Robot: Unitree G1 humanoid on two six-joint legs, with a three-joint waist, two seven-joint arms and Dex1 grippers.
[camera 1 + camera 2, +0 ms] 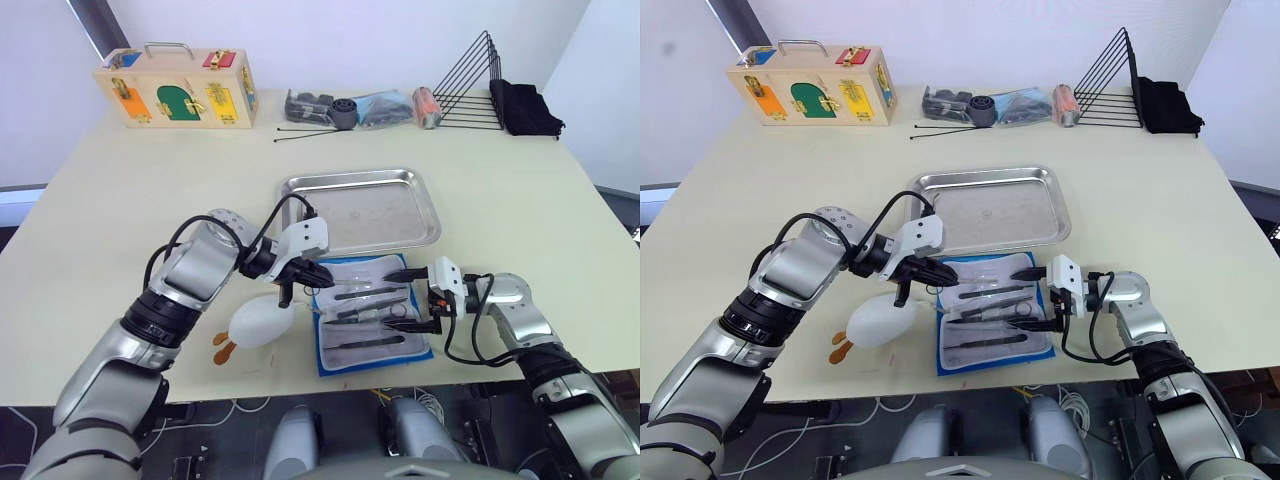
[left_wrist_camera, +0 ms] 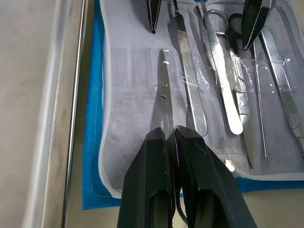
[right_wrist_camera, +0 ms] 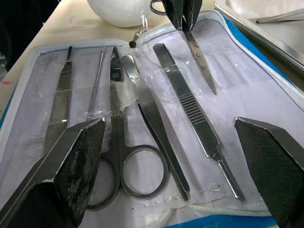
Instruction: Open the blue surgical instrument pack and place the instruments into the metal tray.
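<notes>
The blue surgical instrument pack lies open near the table's front edge, pale lining up. Several instruments lie side by side in it: scissors, forceps and thin probes. My left gripper is at the pack's left upper corner, shut on a slim pair of scissors. Its blades point across the lining towards a clear pocket strip. My right gripper is open at the pack's right edge, its fingers spread wide over the instruments' handles and touching none. The metal tray sits just behind the pack.
A white duck-shaped toy with orange feet lies just left of the pack. Along the far edge stand a wooden latch box, a bag of dark parts, two thin black rods, a black wire rack and black cloth.
</notes>
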